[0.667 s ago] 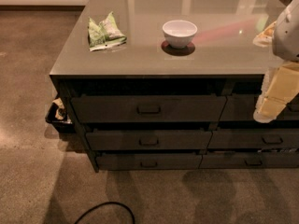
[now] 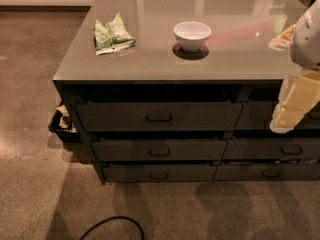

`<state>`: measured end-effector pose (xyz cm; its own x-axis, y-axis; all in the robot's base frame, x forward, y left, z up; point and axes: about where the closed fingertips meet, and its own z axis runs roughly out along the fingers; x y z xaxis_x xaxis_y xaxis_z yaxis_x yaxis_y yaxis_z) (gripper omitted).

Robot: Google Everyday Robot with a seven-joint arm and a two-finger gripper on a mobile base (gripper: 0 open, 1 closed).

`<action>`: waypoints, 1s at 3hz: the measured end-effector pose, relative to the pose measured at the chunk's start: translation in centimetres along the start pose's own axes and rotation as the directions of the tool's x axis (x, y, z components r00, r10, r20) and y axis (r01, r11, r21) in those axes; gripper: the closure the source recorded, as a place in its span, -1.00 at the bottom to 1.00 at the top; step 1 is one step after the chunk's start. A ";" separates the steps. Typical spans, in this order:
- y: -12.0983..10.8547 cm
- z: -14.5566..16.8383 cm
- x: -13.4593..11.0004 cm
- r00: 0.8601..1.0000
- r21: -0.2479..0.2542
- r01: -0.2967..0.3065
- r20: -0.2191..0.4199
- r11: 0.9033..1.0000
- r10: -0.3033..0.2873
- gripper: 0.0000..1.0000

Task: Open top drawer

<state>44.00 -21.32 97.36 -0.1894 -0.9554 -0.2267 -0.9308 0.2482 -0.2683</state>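
Cabinet front. The top drawer point(image 2: 115, 116), centre of frame under the counter point(image 2: 150, 59), appears closed, its bar pull point(image 2: 159, 117) untouched. The gripper point(image 2: 289, 115) hangs at the right edge, well apart from the pull and barely shifted from a moment earlier, so opening has not begun. It is fully open, and the arm point(image 2: 307, 34) is cut off by the frame.

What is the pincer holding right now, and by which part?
Nothing visible: the pincer hangs at the right edge, before the other stack, apart from the top drawer and its bar pull.
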 end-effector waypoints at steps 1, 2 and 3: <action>0.0 3.0 -0.1 0.996 0.007 0.054 0.071 0.999 -0.054 -1.00; -0.3 7.3 -0.4 0.976 0.021 0.091 0.195 0.996 -0.094 -1.00; -0.7 11.9 -2.2 0.937 0.032 0.122 0.327 0.992 -0.126 -1.00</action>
<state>48.78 -17.51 86.90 0.0422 -0.8736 -0.4848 -0.9365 0.1346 -0.3240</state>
